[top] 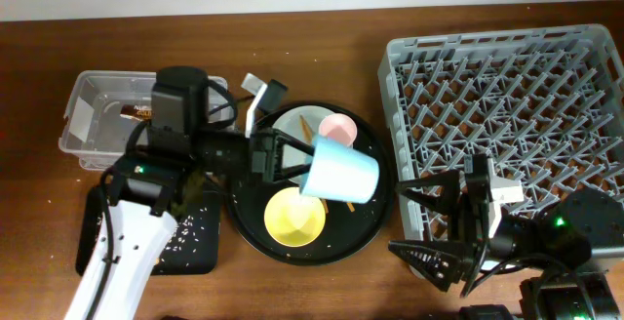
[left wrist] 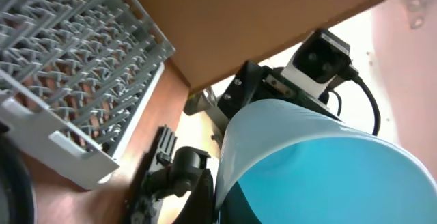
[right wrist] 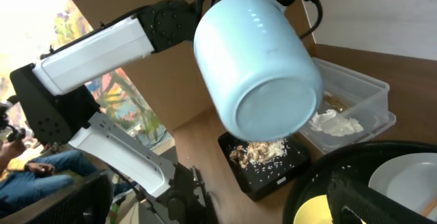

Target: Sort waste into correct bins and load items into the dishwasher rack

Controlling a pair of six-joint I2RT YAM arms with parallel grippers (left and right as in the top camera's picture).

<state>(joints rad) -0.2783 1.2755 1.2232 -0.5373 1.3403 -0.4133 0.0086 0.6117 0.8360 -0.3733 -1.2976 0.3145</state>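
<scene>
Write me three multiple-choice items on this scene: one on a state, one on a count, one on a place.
1. The left tool is: A open and empty; B shut on the light-blue cup; C shut on a fork.
2. Cups in view: A one; B two; C four.
3. The yellow bowl sits: A in the left tool; B on the round black tray; C inside the light-blue cup.

Key:
1. B, the tool clasps the cup, raised above the tray.
2. B, only the light-blue cup and a pink cup show.
3. B, the overhead view shows the bowl inside the tray's rim.
</scene>
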